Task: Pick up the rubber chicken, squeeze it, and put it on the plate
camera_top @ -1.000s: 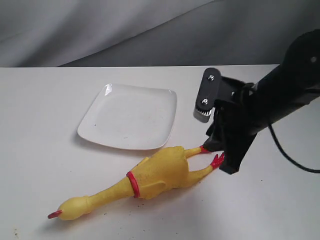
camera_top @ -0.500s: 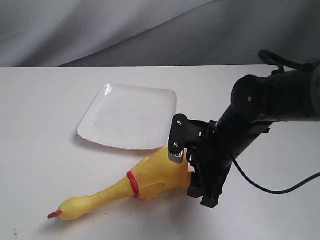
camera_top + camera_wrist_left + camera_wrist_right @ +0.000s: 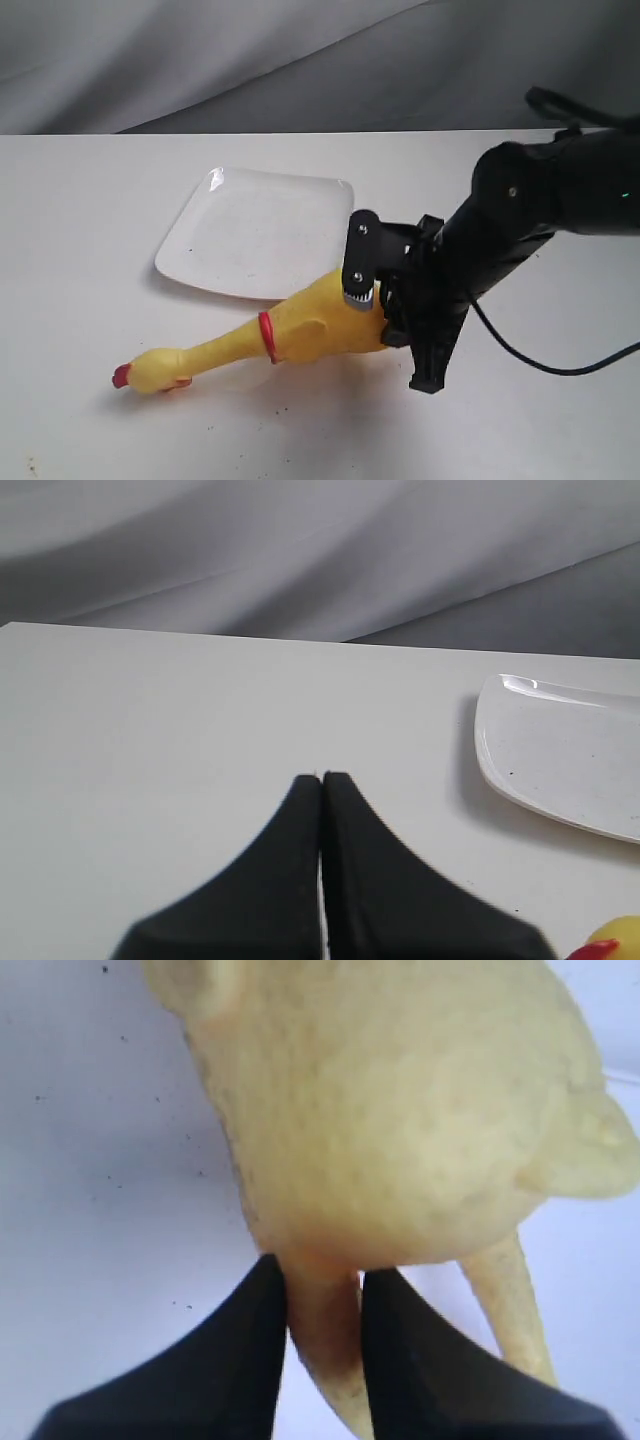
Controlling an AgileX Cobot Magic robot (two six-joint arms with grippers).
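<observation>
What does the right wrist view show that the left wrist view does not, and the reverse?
Only the right wrist view: the right claw pinching one leg of the rubber chicken, its second leg free. Only the left wrist view: the white plate and the left claw, shut on nothing. Both: the white table and the chicken, of which the left wrist view catches just a yellow and red bit.
</observation>
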